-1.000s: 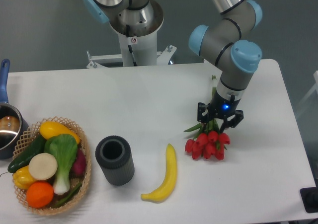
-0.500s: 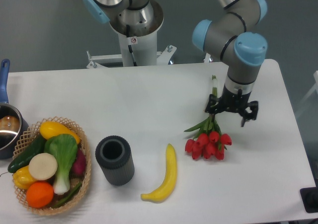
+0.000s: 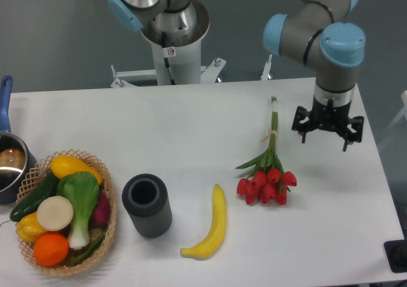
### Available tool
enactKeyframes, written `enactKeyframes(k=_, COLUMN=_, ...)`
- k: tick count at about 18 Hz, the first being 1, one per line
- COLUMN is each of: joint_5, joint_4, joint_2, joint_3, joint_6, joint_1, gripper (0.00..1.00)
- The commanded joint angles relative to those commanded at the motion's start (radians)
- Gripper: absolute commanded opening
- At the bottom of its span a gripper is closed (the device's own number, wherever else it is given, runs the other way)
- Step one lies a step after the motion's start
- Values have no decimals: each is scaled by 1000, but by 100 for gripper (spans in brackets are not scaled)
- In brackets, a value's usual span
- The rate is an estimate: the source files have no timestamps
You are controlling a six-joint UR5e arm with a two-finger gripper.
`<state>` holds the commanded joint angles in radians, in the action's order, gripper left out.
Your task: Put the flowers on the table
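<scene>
The flowers (image 3: 266, 178), a bunch of red tulip buds with green leaves and long tied stems, lie flat on the white table (image 3: 191, 128), right of centre, buds toward the front and stems pointing to the back. My gripper (image 3: 327, 131) hangs open above the table to the right of the stems, clear of them, with nothing between its fingers.
A yellow banana (image 3: 210, 225) lies left of the buds. A dark grey ribbed cylinder (image 3: 147, 205) stands further left. A wicker basket (image 3: 108, 220) of vegetables and fruit sits at the front left, a blue-handled pot (image 3: 7, 160) at the left edge.
My gripper has let go of the flowers, risen and moved to the right and back, away from the bunch. The flowers stay lying where they were.
</scene>
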<state>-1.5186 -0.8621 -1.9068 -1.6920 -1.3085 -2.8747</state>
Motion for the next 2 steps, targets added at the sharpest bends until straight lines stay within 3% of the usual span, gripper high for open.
enactKeyframes(k=2, joint_5=0, joint_4=2, joint_2=0, joint_3=0, joint_6=-2, joint_1=3, gripper=100)
